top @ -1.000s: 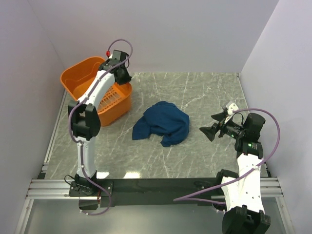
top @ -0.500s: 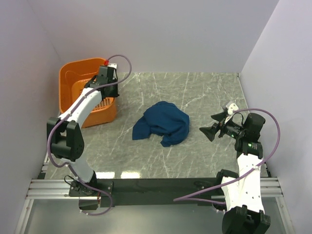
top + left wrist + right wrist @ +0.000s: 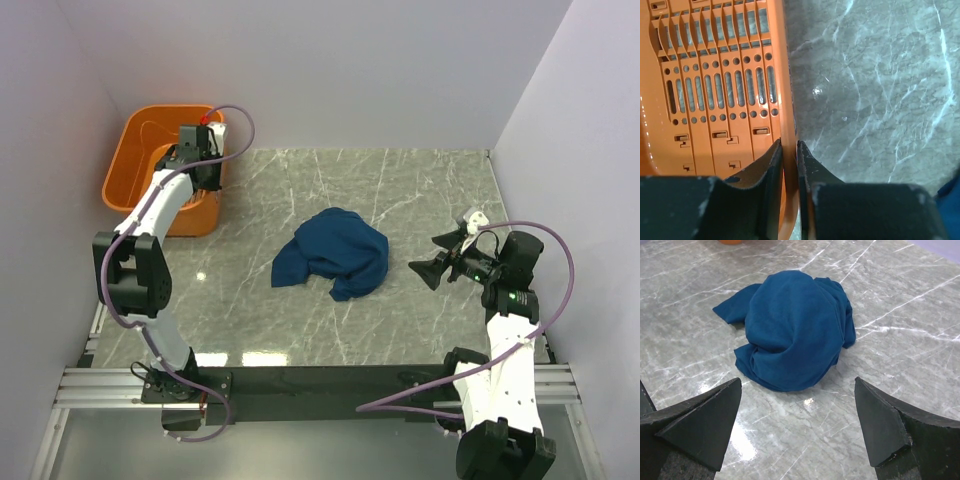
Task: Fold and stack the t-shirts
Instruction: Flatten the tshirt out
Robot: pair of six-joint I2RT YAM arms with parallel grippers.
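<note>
Lying crumpled near the middle of the grey marble surface [image 3: 420, 190], the dark blue t-shirt [image 3: 333, 252] is a rounded heap, not spread flat. Seen from the top camera, its long axis runs from about 8 o'clock to 2 o'clock. The bulkier, domed part sits toward 2 o'clock, and a thinner flap of cloth trails out flat toward 8 o'clock. A second small fold pokes out at about 6 o'clock. Collar and hem cannot be told apart in the bunched cloth, so which way the garment itself points is unclear.

The orange basket [image 3: 135, 165] stands at about 10 o'clock from the shirt, well apart from it, in the far left corner. The left pincer [image 3: 195, 165] is at the basket's right-hand wall. In the left wrist view the two fingers [image 3: 771, 165] are drawn close together, one inside and one outside that slotted wall [image 3: 715, 75], pinching the plastic between them.

The right pincer [image 3: 430, 254] hangs at about 3 o'clock from the shirt, near it but not touching, and faces it. In the right wrist view its fingers [image 3: 715, 410] are spread wide with nothing between them, and the shirt lies ahead on the surface, framed by the gap.
</note>
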